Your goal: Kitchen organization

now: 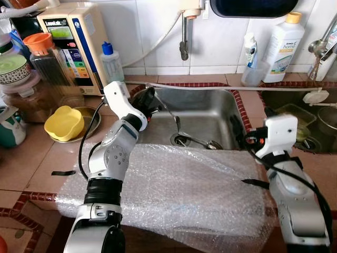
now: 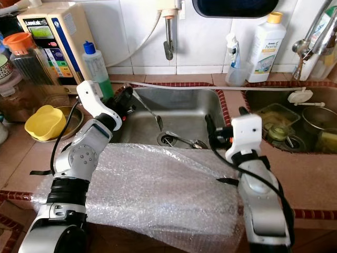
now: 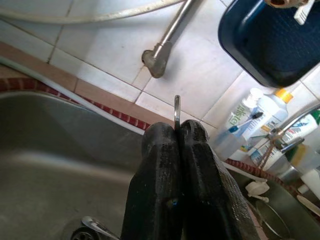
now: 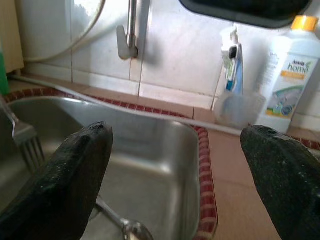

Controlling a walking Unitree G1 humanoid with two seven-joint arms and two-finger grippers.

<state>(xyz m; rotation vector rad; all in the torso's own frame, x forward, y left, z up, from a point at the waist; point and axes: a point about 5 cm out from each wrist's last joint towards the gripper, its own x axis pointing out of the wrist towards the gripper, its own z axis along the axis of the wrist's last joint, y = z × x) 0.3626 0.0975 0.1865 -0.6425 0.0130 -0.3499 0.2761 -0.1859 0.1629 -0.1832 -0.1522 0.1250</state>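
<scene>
My left gripper point(image 1: 151, 101) hangs over the left side of the steel sink point(image 1: 210, 108), shut on a metal fork point(image 1: 169, 115). The fork slants down into the basin with its tines point(image 4: 27, 142) lowest. In the left wrist view, the handle tip point(image 3: 177, 109) pokes out between the closed fingers point(image 3: 155, 170). A spoon point(image 1: 201, 141) lies on the sink bottom by the drain. My right gripper point(image 4: 182, 165) stands open at the sink's front right, above the basin, with nothing between its fingers.
Bubble wrap point(image 1: 174, 184) covers the counter in front of the sink. To the left are a yellow bowl point(image 1: 64, 122), jars and a water purifier point(image 1: 73, 42). A faucet point(image 1: 183, 48) hangs over the sink. A detergent bottle point(image 1: 283, 47) stands behind a second sink point(image 1: 310, 129) holding dishes.
</scene>
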